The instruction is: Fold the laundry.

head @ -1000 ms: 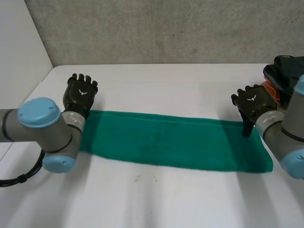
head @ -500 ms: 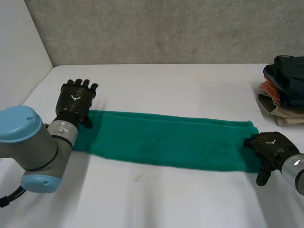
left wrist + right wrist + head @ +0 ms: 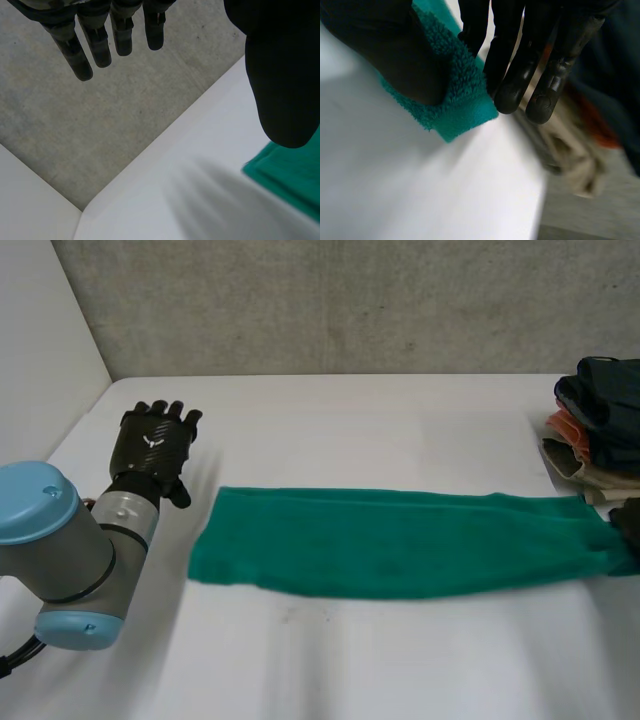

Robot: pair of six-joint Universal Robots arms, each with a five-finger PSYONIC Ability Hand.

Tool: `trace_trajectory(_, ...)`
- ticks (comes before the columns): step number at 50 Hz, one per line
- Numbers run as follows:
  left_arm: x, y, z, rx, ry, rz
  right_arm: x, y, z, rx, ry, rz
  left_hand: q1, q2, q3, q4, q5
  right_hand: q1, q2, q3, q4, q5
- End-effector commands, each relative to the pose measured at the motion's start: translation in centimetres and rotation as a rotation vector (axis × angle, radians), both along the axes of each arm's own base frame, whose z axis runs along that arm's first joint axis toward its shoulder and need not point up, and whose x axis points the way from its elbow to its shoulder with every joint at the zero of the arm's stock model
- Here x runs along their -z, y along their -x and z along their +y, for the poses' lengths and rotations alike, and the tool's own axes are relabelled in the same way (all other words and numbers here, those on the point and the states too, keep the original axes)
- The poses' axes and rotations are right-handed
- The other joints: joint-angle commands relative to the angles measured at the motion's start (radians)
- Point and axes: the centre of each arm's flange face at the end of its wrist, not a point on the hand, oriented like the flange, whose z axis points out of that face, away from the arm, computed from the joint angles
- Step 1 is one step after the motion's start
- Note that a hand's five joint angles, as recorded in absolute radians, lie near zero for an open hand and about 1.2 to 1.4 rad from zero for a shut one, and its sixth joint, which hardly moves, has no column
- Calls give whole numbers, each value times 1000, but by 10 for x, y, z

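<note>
Two hands, one cloth: the long teal terry towel lies as a flat strip across the white table. The right hand pinches its end corner between thumb and fingers, with the fingertips just past the hem. The left hand is off the cloth, its fingers straight and slightly spread with nothing in them; the towel's other end lies near its thumb, not touching. Risk: the pinch takes only the corner, so a quick lift could let the pile slip out. With no hand on the far end, any pull likely drags the whole strip and skews or bunches it rather than folding it. The pile of folded clothes sits just beyond the right fingertips, so a swing that way could knock it. Hard to make out: in the head view the right hand is cut off at the frame edge, and whether the pinch catches every layer cannot be told. The strip's layer count is also unclear.
</note>
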Motion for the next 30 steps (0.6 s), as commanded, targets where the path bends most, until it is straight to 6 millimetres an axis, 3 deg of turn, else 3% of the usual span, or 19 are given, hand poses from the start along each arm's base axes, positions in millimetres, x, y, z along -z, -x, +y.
trace_trajectory(1, -5, -3, -1, -9, 12, 4, -26, 0, -10, -43, 106, 100, -15, -28, -34, -25, -45, 419, 223, 211, 208, 234)
trace_trajectory(6, -14, -8, -3, -26, 35, 13, -49, -85, 10, -333, 225, 73, -15, -28, -34, -25, -45, 419, 223, 211, 208, 234)
trace_trajectory(7, -15, -9, -4, -29, 38, 14, -61, -124, 26, -468, 295, 50, -15, -28, -34, -25, -45, 419, 223, 211, 208, 234)
trace_trajectory(9, -16, -10, -5, -33, 41, 15, -68, -158, 41, -584, 363, 26, -15, -28, -34, -25, -45, 419, 223, 211, 208, 234)
trace_trajectory(11, -19, -13, -7, -41, 49, 19, -64, -185, 49, -670, 402, 9, -15, -28, -34, -25, -45, 419, 223, 211, 208, 234)
trace_trajectory(12, -20, -14, -7, -44, 52, 20, -58, -214, 61, -762, 442, -10, -15, -28, -34, -25, -45, 419, 223, 211, 208, 234)
trace_trajectory(15, -21, -14, -7, -46, 53, 19, -51, -261, 87, -907, 498, -54, -15, -28, -34, -25, -45, 419, 223, 211, 208, 234)
trace_trajectory(16, -20, -14, -7, -46, 51, 18, -44, -287, 103, -984, 520, -78, -15, -28, -34, -25, -45, 419, 223, 211, 208, 234)
trace_trajectory(19, -20, -14, -7, -46, 49, 19, -25, -318, 122, -1077, 519, -102, -15, -28, -34, -25, -45, 419, 223, 211, 208, 234)
trace_trajectory(20, -20, -14, -7, -46, 49, 19, -9, -333, 130, -1122, 498, -108, -15, -28, -34, -25, -45, 419, 223, 211, 208, 234)
trace_trajectory(24, -19, -13, -6, -44, 46, 18, 32, -355, 145, -1214, 437, -115, -15, -28, -34, -25, -45, 394, 198, 185, 183, 209)
trace_trajectory(26, -18, -13, -5, -43, 43, 18, 45, -359, 150, -1233, 413, -111, -15, -28, -34, -25, -45, -307, -503, -516, -518, -492)
trace_trajectory(27, -18, -13, -5, -40, 43, 18, 49, -359, 153, -1237, 405, -109, -15, -28, -34, -25, -45, -803, -999, -1011, -1013, -987)
trace_trajectory(30, -19, -12, -4, -37, 45, 18, 41, -357, 149, -1201, 413, -112, -15, -28, -34, -25, -45, -803, -999, -1011, -1013, -987)
